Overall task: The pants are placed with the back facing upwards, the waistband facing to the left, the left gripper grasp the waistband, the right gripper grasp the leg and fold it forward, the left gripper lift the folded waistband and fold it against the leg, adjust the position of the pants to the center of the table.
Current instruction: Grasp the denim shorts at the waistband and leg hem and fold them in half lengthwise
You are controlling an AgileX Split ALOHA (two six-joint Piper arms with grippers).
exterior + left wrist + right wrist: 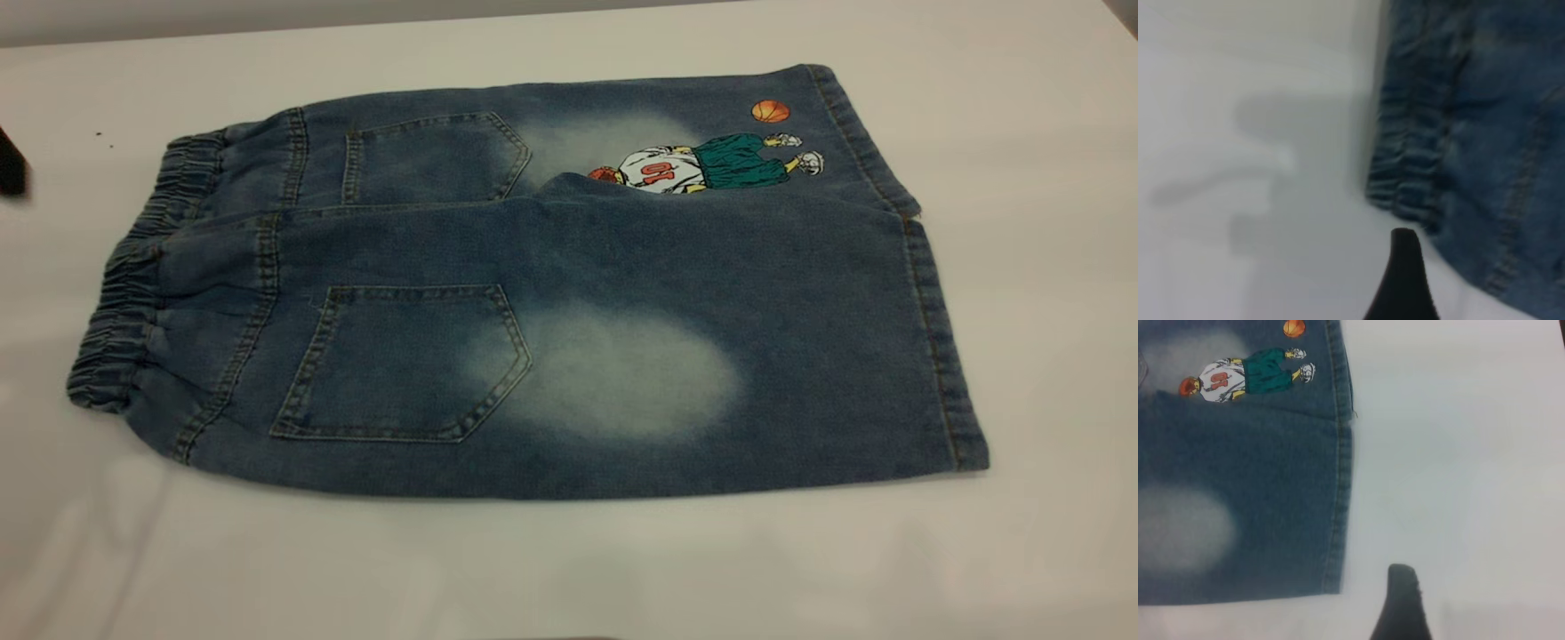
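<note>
Short washed-blue denim pants (569,293): mid-blue, tan stitching on two patch pockets and hems. Gathered dark-blue elastic waistband (124,302). Near wide denim leg (711,373): large pale faded oval. Far leg: smaller pale patch, cartoon basketball-player print (702,164), white jersey with red number, green shorts, orange ball. Plain white-grey tabletop (1049,267). Black left pincer (1403,280); black right pincer (1403,603).
</note>
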